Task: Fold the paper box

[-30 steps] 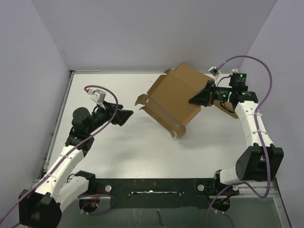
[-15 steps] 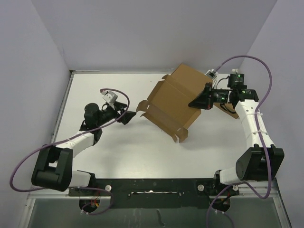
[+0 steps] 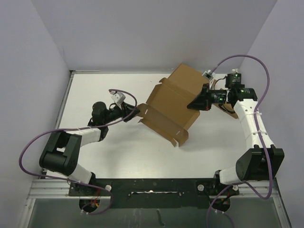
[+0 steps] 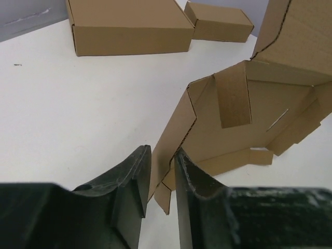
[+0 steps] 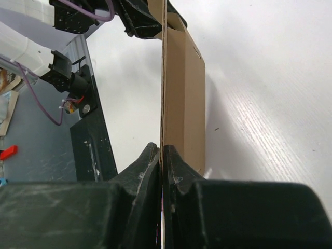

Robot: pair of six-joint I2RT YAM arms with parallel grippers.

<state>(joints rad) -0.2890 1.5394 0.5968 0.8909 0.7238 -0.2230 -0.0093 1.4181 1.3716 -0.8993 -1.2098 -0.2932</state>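
Observation:
The paper box (image 3: 173,102) is an unfolded brown cardboard mailer, held tilted above the white table at mid right. My right gripper (image 3: 194,103) is shut on its right panel; in the right wrist view the fingers (image 5: 162,148) pinch the thin cardboard edge (image 5: 181,78). My left gripper (image 3: 137,112) reaches the box's left flap. In the left wrist view the jaws (image 4: 162,151) stand narrow with that flap (image 4: 171,155) slanting between them, not yet pinched. The inner face of the box (image 4: 249,129), with its side flaps and slot tabs, faces this camera.
A larger, thicker brown box (image 4: 129,26) and a small narrow brown box (image 4: 220,23) lie beyond the paper box, partly behind the right arm (image 3: 228,109). Grey walls close the table at the back and both sides. The dark base rail (image 3: 152,185) runs along the near edge.
My left arm stretched right toward the box and its jaws narrowed from wide open onto the left flap. The right gripper kept its grip and shifted the box slightly toward the near edge.

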